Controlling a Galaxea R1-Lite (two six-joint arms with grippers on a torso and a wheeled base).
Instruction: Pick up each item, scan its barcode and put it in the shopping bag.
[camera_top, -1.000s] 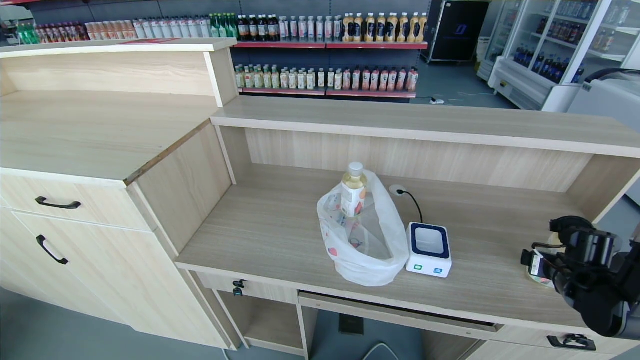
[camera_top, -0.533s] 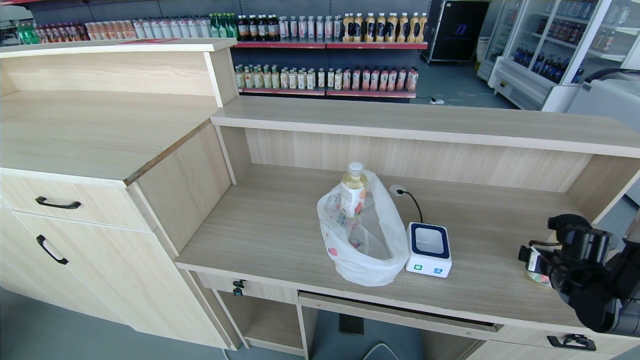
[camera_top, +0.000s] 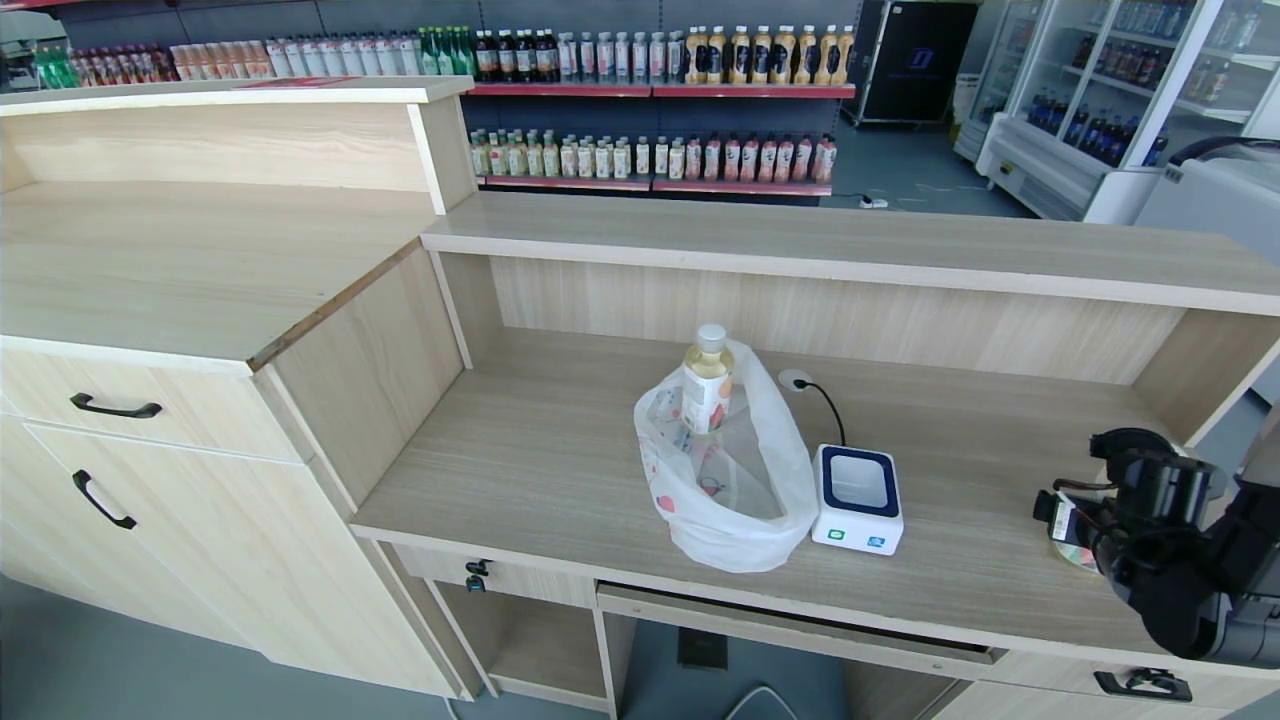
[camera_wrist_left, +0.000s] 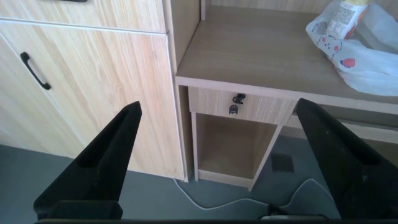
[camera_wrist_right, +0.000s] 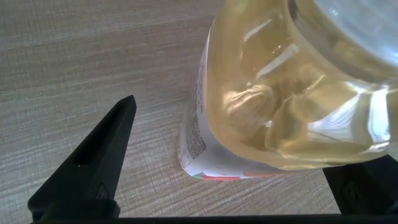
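A white plastic shopping bag (camera_top: 740, 510) stands open on the wooden counter (camera_top: 540, 450), with a bottle of yellow drink (camera_top: 707, 385) upright inside it. To its right sits the white barcode scanner (camera_top: 857, 495) with a dark-framed window. At the counter's far right a second bottle of yellow drink (camera_top: 1068, 530) rests on the wood. My right gripper (camera_top: 1085, 535) is open around it; in the right wrist view the bottle (camera_wrist_right: 267, 106) sits between the fingers, with a gap to one finger (camera_wrist_right: 93, 162). My left gripper (camera_wrist_left: 217, 104) hangs open, holding nothing, well above the height of the counter top.
A taller cabinet with black drawer handles (camera_top: 115, 408) stands to the left of the counter, and a raised ledge (camera_top: 850, 245) runs along the back. The scanner's cable (camera_top: 825, 400) leads to a hole in the counter. Below is an open cubby (camera_wrist_left: 230, 146).
My right gripper has shifted slightly left at the bottle on the far right. The bag, its bottle and the scanner have not moved.
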